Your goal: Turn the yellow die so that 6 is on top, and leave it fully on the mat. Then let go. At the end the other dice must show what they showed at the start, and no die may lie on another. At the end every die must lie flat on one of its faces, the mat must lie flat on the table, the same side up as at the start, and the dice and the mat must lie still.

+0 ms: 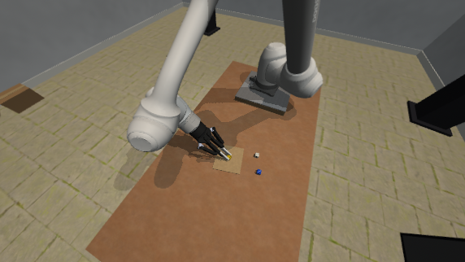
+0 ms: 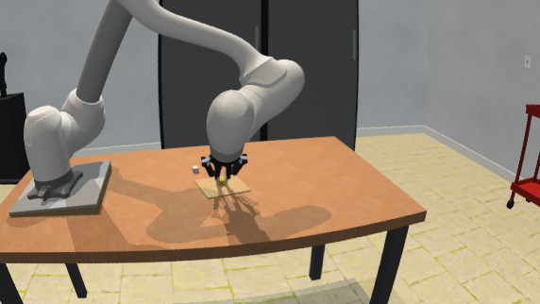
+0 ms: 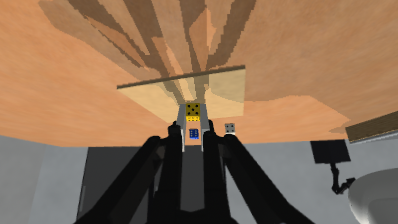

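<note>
A: Top view first. Where's the yellow die (image 1: 228, 156)?

B: Pinched at the tips of the gripper (image 1: 226, 155), over about the middle of the tan mat (image 1: 235, 164). The white die (image 1: 257, 155) and blue die (image 1: 258, 172) lie off the mat on the table (image 1: 211, 220), apart from each other.

A: Exterior view?

B: The gripper (image 2: 221, 179) points down onto the mat (image 2: 236, 189), the yellow die (image 2: 220, 179) at its tips. I can't tell whether the die rests on the mat or hangs just above.

A: And the wrist view?

B: The fingers are nearly closed, clamped on the yellow die (image 3: 193, 111). Its facing side seems to show five or six pips; too blurred to be sure. The blue die (image 3: 193, 133) and white die (image 3: 230, 128) show beyond.

A: Progress?

B: I'd say mid-task: grasped, but the 6 isn't confirmed on top, and setting down and releasing remain.
</note>
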